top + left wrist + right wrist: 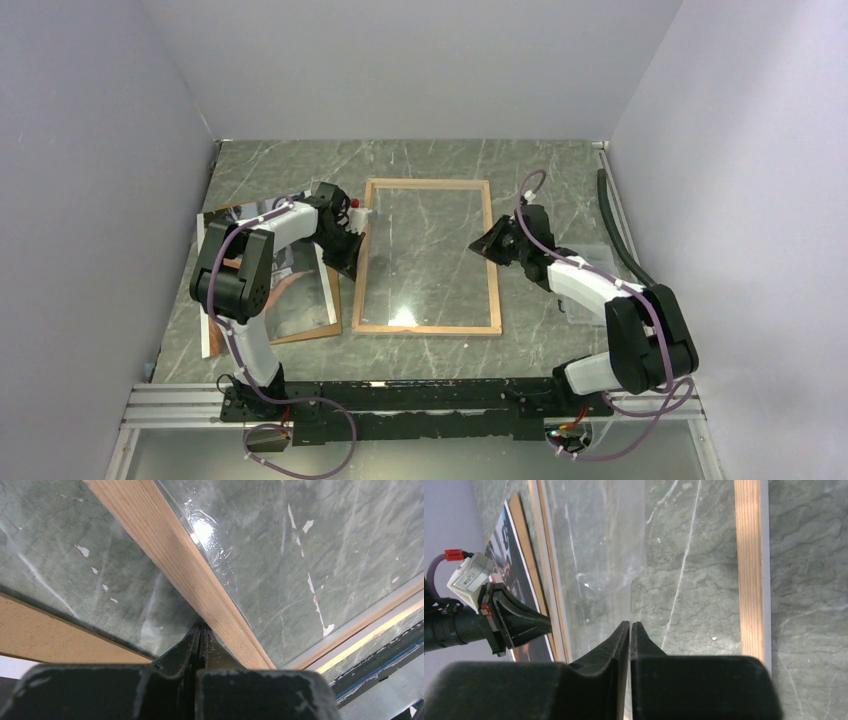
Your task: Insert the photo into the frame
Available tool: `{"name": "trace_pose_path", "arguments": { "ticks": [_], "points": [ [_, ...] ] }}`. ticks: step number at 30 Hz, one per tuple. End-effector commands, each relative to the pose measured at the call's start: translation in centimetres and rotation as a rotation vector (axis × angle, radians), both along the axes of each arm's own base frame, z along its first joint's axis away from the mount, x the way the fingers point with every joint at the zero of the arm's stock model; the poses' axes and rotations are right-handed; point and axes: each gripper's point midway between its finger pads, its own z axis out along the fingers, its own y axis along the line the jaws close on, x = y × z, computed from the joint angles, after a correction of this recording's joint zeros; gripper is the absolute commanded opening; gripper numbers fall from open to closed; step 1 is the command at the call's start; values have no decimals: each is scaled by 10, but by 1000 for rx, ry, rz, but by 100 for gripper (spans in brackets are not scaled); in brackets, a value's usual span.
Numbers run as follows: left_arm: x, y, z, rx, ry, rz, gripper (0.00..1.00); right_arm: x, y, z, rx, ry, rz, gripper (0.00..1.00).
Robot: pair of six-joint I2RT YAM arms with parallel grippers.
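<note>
The frame point(425, 328) lies flat mid-table with its pale wood back up; it also shows in the left wrist view point(185, 575) and the right wrist view point(749, 570). A clear sheet point(430, 250) sits inside it. My right gripper point(483, 243) is over the frame's right rail, its jaws point(630, 624) barely open and empty above the clear sheet point(594, 555). My left gripper point(350, 245) is shut and empty, with its tips point(201, 627) against the outer side of the left rail. The photo point(300, 290) lies to the left of the frame, partly hidden by my left arm, and its edge shows in the right wrist view point(506, 545).
The brown backing board point(320, 333) lies under the photo, and its corner shows in the left wrist view point(45, 635). A black hose point(612, 225) runs along the right wall. Grey walls close in three sides. A metal rail point(420, 395) carries the arm bases at the near edge.
</note>
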Motion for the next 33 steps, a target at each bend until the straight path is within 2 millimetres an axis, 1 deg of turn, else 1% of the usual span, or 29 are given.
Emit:
{"name": "trace_pose_path", "arguments": {
  "ticks": [1, 5, 10, 13, 20, 25, 33],
  "points": [
    [2, -19, 17, -80, -47, -40, 3, -2, 14, 8, -16, 15, 65, 15],
    [5, -16, 18, -81, -49, -32, 3, -1, 13, 13, -34, 2, 71, 33],
    [8, -14, 21, -83, -57, -24, 3, 1, 14, 13, -50, 7, 84, 45],
    [11, -12, 23, -82, -63, -19, 3, -1, 14, 8, -88, 39, 94, 53],
    [12, -9, 24, -81, -73, -14, 3, 0, 3, 8, -231, 69, 100, 75],
    [14, -8, 25, -83, -76, -8, 3, -1, -2, 5, -283, 87, 117, 78],
    [15, -6, 27, -80, -82, -6, 3, -5, -5, -13, -320, 137, 135, 82]
  ]
}}
